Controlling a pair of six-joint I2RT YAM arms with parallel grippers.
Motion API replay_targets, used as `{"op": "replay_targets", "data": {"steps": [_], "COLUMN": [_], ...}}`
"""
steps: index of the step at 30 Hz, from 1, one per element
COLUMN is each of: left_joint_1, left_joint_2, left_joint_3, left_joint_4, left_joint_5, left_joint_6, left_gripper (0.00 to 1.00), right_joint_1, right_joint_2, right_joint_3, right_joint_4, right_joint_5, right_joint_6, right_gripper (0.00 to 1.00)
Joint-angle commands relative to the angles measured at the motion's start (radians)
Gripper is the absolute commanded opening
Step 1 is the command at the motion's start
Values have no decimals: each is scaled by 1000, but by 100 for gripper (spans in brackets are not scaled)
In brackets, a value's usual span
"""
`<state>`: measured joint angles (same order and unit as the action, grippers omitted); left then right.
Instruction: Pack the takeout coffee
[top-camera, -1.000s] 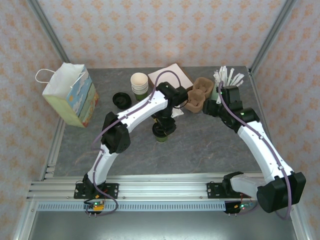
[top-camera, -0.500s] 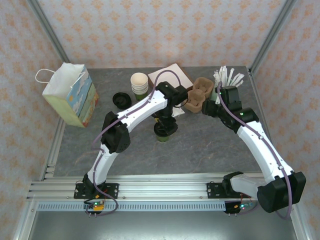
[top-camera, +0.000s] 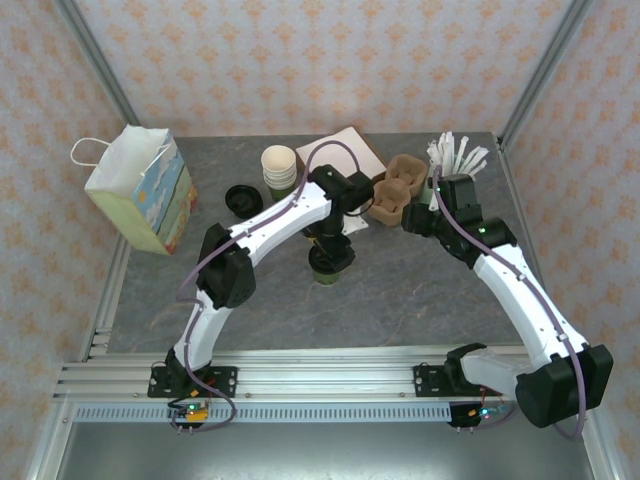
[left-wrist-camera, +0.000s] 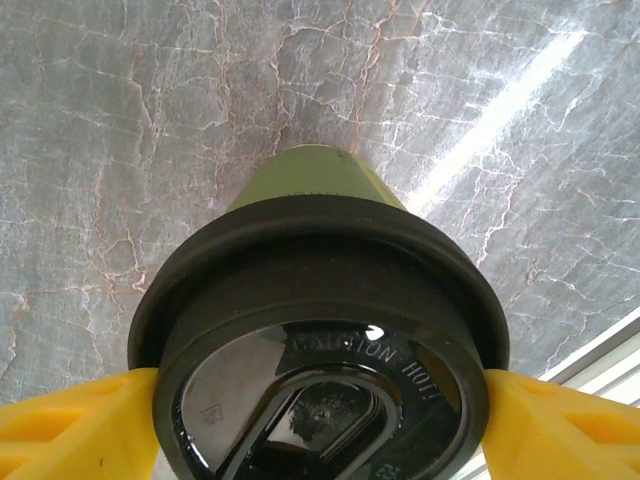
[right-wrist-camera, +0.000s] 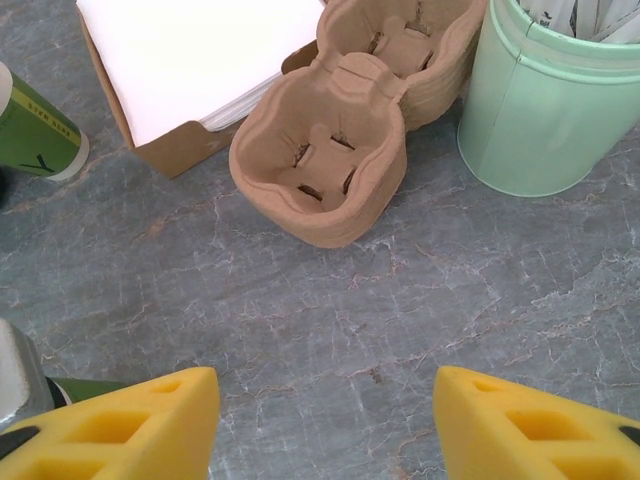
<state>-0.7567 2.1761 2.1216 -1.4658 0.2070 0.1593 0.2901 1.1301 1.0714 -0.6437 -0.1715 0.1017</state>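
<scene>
Seen from above, the left gripper (top-camera: 328, 250) hangs straight down over the coffee cup (top-camera: 327, 266), which is near the middle of the grey table (top-camera: 400, 300), well apart from the paper bag (top-camera: 140, 190) at the far left. The arm hides the grip from there. The left wrist camera looks down on the cup's black lid (left-wrist-camera: 320, 330), with a yellow finger (left-wrist-camera: 70, 430) pressed against each side of its rim, so the cup seems to be clamped. Whether its base rests on the table is unclear. The right gripper (right-wrist-camera: 325, 420) hovers with its fingers partly open and nothing between them, near a cardboard cup carrier (right-wrist-camera: 330, 160) and a green tin (right-wrist-camera: 540, 100).
</scene>
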Motion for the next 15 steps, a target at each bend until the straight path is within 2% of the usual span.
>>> {"op": "replay_targets", "data": {"steps": [1, 9, 12, 15], "left_joint_1": [4, 7, 28, 93], "left_joint_2": [-66, -145, -244, -412], "left_joint_3": [-18, -62, -131, -292], "left_joint_4": [26, 87, 177, 348], "left_joint_5": [18, 9, 14, 30], "left_joint_6": [14, 6, -25, -106], "left_gripper": [80, 80, 80, 79], "right_joint_1": [10, 46, 87, 173], "right_joint_2": [-18, -27, -39, -45], "right_joint_3": [-8, -2, -8, -7], "right_joint_4": [-7, -20, -9, -10], "right_joint_5": [23, 10, -40, -60], "right_joint_6": [6, -5, -18, -32], "right_gripper": [59, 59, 60, 62]}}
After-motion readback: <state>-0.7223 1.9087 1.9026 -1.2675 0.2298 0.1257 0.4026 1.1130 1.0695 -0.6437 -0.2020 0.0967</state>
